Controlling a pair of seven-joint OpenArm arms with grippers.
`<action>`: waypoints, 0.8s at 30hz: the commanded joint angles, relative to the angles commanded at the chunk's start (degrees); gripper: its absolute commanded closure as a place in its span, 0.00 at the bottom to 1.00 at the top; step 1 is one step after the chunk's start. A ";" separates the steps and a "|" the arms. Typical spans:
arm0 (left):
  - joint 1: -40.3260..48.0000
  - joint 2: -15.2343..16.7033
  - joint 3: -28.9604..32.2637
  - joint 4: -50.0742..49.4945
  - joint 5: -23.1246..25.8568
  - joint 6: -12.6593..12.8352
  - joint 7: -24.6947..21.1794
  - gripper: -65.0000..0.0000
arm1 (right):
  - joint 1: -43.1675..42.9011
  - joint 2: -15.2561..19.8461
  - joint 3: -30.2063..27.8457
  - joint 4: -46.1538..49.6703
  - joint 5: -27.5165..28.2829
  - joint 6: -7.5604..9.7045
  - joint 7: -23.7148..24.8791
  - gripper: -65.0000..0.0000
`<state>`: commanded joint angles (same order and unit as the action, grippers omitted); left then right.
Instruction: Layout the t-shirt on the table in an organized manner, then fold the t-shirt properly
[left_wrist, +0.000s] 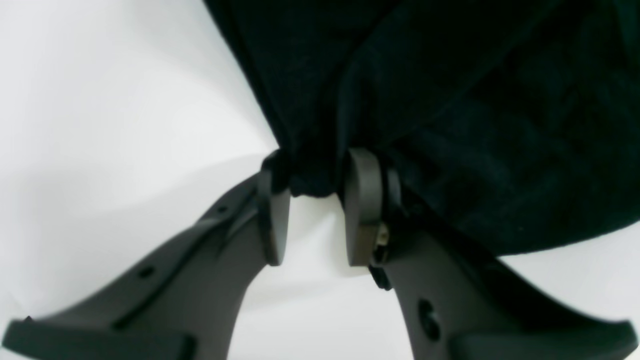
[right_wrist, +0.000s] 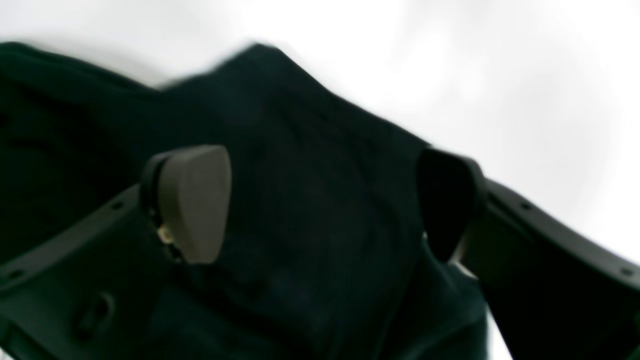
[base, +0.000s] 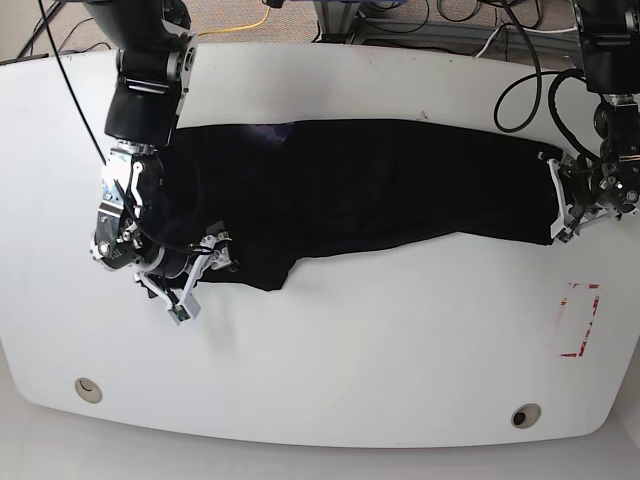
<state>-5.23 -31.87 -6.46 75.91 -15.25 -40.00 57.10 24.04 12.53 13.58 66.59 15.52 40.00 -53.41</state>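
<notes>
Right arm (base: 140, 110) hides the t-shirt (base: 380, 185) edge; right wrist view blurred.

The base view looks straight down on the whole table (base: 330, 340) from high above. Each wrist view sits close behind its own fingers, facing the t-shirt (left_wrist: 450, 100) edge, which all three views share.

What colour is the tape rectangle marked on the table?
Red, on the white table; the tape rectangle shows best in the base view.
</notes>
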 joint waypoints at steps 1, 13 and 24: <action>0.00 0.00 0.00 0.00 0.00 0.00 0.00 0.74 | 0.53 0.35 0.00 -2.02 0.00 0.00 1.05 0.14; 0.18 0.00 -0.09 0.00 -0.18 0.00 0.00 0.74 | 4.48 3.69 -0.35 -15.74 -0.09 0.00 9.49 0.20; 0.79 0.00 -0.09 0.00 -0.26 0.00 0.00 0.74 | 4.04 1.93 -0.44 -15.82 -0.09 0.00 9.41 0.38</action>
<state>-4.44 -31.87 -6.55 75.91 -15.52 -40.00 57.10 28.09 14.46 13.14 50.77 15.43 40.00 -44.00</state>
